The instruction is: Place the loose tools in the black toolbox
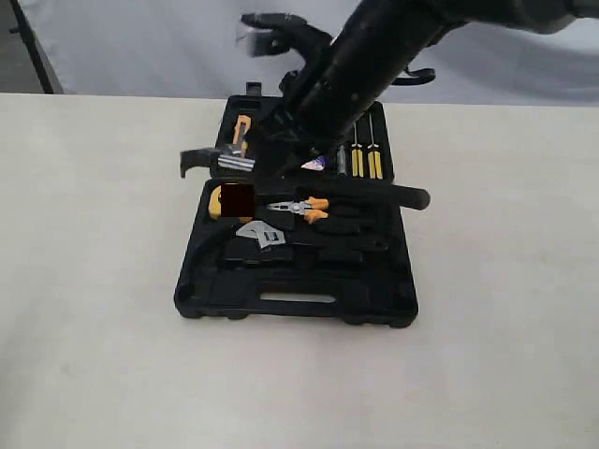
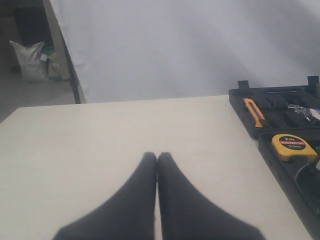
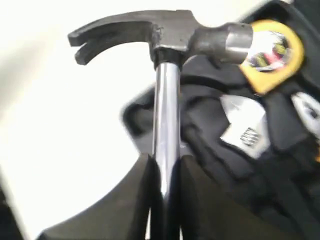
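**Hammer gripped over open toolbox**

Left gripper (image 2: 157,161), nearest the robot, hovers over the bare cream table (image 2: 100,140). Its two black fingers are pressed together with nothing between them, off to the side of the black toolbox (image 1: 374,299). The case lies open on the table, slot handle at the near edge. In the near half the adjustable wrench (image 1: 265,235) sits in a recess, silver head to the left. Just behind it lie orange-handled pliers (image 1: 301,208) and, by the left wall, a yellow tape measure (image 2: 294,147).

Beyond them the right gripper (image 3: 166,159) is clamped on the chrome shaft of the claw hammer (image 3: 166,85), a finger on either side of the bar. The hammer is crosswise above the seam between the two halves. Its head and claw jut past the box's left edge and its black rubber handle reaches past the right edge. It is held up clear of the case.

The far half holds an orange utility knife (image 1: 241,131) and yellow-handled screwdrivers (image 1: 373,161). A white backdrop (image 1: 140,47) closes the scene.
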Tool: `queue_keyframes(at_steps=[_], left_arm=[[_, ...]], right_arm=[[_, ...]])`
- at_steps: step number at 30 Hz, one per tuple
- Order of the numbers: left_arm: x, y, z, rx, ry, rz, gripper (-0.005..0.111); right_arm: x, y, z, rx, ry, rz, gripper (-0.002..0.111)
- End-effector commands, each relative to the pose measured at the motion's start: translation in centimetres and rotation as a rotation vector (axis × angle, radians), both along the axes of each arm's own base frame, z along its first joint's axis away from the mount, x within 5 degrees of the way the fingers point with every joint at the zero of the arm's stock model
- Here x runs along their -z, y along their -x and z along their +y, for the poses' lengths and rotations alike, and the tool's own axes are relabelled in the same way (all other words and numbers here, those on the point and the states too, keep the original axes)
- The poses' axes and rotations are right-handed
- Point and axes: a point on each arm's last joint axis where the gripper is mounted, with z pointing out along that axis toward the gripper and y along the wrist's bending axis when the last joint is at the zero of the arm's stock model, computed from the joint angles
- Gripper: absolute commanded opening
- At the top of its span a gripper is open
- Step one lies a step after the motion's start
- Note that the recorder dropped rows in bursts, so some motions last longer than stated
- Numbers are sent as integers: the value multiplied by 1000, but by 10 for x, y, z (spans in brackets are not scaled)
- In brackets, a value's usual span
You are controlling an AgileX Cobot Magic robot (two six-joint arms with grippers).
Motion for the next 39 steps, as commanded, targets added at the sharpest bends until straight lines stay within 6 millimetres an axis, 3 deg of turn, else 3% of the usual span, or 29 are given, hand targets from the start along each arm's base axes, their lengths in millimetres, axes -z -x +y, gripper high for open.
queue_keyframes(at_steps=[1, 8, 11, 21, 30, 39], left_arm=[[1, 2, 0, -1, 27, -5, 1], [1, 2, 0, -1, 27, -5, 1], [1, 2, 0, -1, 27, -5, 1], [1, 2, 0, -1, 27, -5, 1], [1, 2, 0, -1, 27, -5, 1], [1, 2, 0, -1, 27, -5, 1]], right_arm=[[5, -17, -22, 34, -268, 147, -1], [83, -42, -34, 202, -361, 409, -1], [103, -47, -37, 249, -373, 477, -1], [110, -60, -71, 437, -409, 585, -1], [136, -70, -97, 572, -521, 681, -1], [139, -73, -119, 590, -527, 640, -1]])
